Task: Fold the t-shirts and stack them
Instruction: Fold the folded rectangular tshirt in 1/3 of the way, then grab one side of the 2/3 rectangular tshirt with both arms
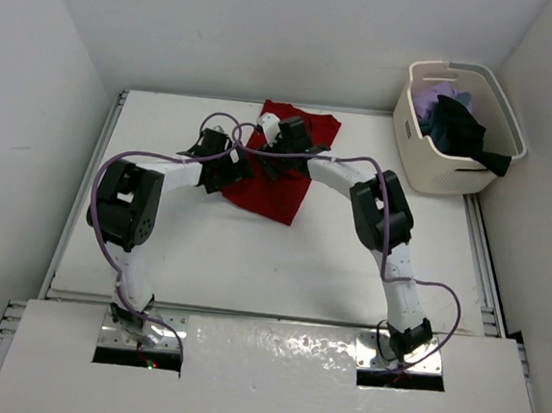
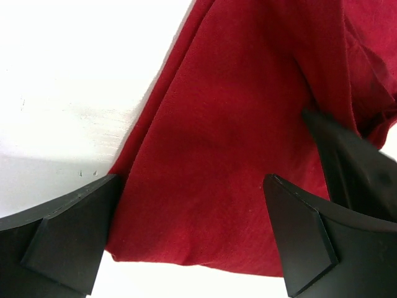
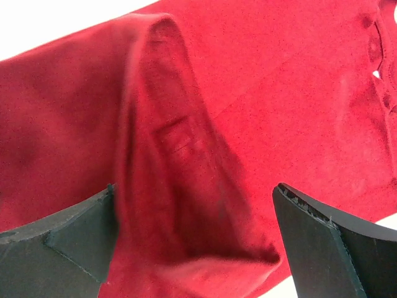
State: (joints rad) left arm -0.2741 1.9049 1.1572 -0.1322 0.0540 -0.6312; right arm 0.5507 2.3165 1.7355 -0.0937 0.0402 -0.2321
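Resting on white walled-in table (image 1: 253, 253), red t-shirt (image 1: 279, 195); left gripper (image 2: 192, 181), right gripper (image 3: 195, 189) gaping, apparently empty

A white worktop (image 1: 252, 262) edged by metal rails (image 1: 82, 190) sits between plain white walls (image 1: 272, 32) at back and sides, a glossy near panel (image 1: 270, 380) catching glare.

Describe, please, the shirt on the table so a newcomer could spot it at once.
Find the white table. Near its far edge, left of the cream basket, lies a red t-shirt. It alone is red and outside the basket.
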